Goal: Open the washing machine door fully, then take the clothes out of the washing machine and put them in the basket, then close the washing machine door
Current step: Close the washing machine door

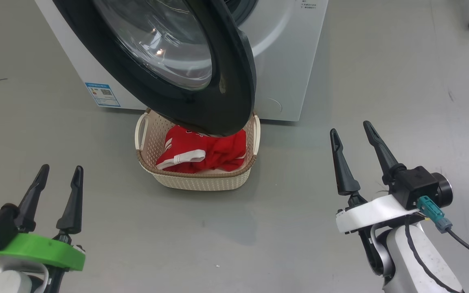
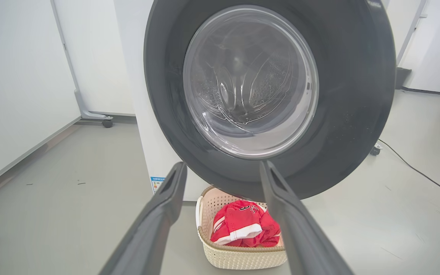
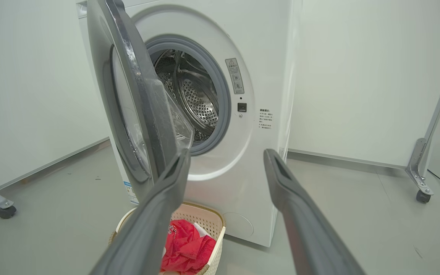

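Observation:
The white washing machine (image 1: 287, 53) stands ahead with its black-rimmed door (image 1: 234, 85) swung partly open over the basket. Through the porthole the steel drum (image 3: 193, 99) shows no clothes. The red and white clothes (image 1: 202, 152) lie in the cream basket (image 1: 202, 181) on the floor under the door. My left gripper (image 1: 59, 173) hangs open at the lower left, short of the basket, nothing between its fingers. My right gripper (image 1: 352, 130) is open at the right, beside the machine's front corner, holding nothing. The door (image 2: 342, 114) (image 3: 128, 114) faces the left wrist camera, with basket (image 2: 239, 256) (image 3: 212, 229) and clothes (image 2: 243, 229) (image 3: 189, 248) below it.
Grey floor (image 1: 381, 81) stretches open to the right and in front of me. A blue sticker (image 1: 102, 94) marks the machine's lower left front. Wheeled frame feet (image 3: 420, 191) stand off to the right, and a cable (image 2: 414, 168) runs along the floor.

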### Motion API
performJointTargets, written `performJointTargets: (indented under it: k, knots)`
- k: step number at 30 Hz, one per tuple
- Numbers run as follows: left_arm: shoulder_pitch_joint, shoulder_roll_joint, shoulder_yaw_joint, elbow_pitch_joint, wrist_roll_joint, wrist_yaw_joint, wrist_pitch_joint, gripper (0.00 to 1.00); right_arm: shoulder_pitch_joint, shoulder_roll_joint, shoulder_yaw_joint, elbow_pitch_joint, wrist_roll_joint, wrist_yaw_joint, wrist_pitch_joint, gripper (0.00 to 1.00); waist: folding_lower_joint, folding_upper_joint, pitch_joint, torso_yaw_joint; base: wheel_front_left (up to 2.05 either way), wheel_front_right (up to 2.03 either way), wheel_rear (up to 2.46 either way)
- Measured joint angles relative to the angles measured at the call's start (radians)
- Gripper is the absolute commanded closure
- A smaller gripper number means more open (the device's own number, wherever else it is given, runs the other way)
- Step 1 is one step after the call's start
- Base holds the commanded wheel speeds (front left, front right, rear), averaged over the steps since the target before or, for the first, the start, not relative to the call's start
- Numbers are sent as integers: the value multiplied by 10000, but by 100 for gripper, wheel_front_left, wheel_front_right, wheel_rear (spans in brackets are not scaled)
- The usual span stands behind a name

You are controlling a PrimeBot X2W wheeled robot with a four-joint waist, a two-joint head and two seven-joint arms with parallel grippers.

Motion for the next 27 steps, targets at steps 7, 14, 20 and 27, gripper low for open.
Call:
performJointTargets:
  k: [7,14,20,27]
  knots:
    - [94,-207,15,-244,640,102,0,0,64,8,4,61,-13,31,0,0,0,0,-51,31,0,0,0]
    - [156,-458,313,-589,1260,153,-2,0,69,13,2,61,-63,31,0,0,0,0,-69,22,0,0,0]
    - [313,-677,499,-719,1417,180,-2,0,84,29,-2,59,-67,31,0,0,0,0,-44,9,0,0,0]
    - [419,-913,677,-844,1578,180,-2,0,87,35,-4,61,-71,31,0,0,0,0,7,16,0,0,0]
